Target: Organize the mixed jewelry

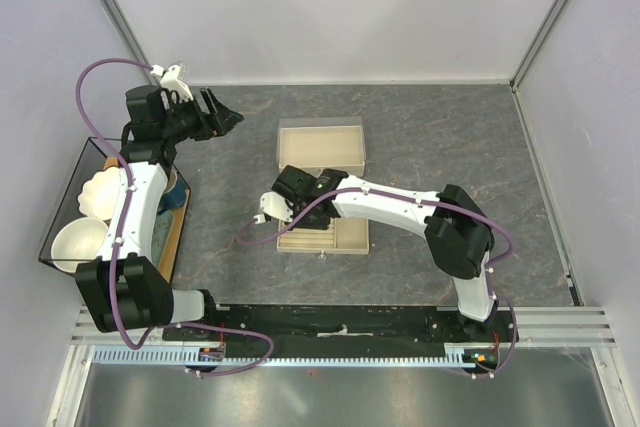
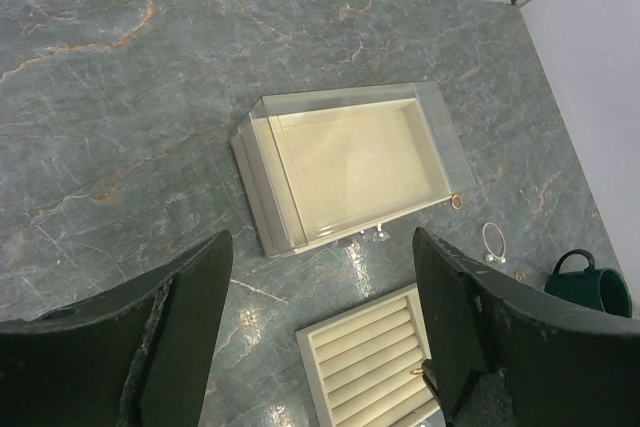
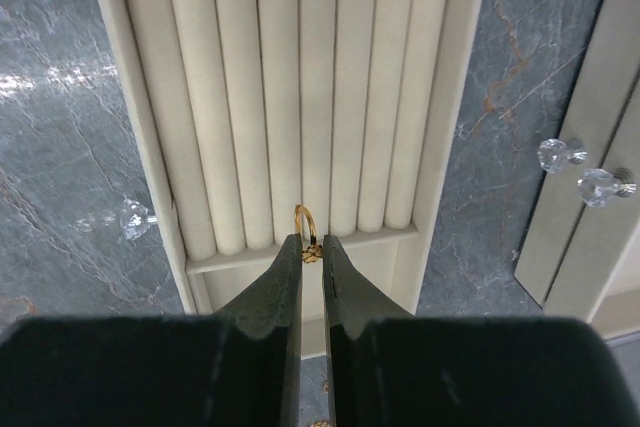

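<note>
My right gripper (image 3: 312, 243) is shut on a small gold ring (image 3: 304, 219) with a tiny charm. It holds the ring upright at the near end of the padded rolls of the beige slotted tray (image 3: 440, 97). In the top view this gripper (image 1: 300, 210) is over the tray (image 1: 352, 237). In the left wrist view a thin silver hoop (image 2: 493, 243) and a gold ring (image 2: 457, 202) lie on the table right of the beige box (image 2: 345, 162). My left gripper (image 2: 322, 247) is open and empty, high above the table at the far left (image 1: 222, 115).
A dark green glass vessel (image 2: 590, 282) stands at the right in the left wrist view. The open beige box (image 1: 320, 147) lies just behind the tray. Clear glass knobs (image 3: 560, 154) stick out of the box and the tray. A bin with white bowls (image 1: 85, 217) is at the left edge.
</note>
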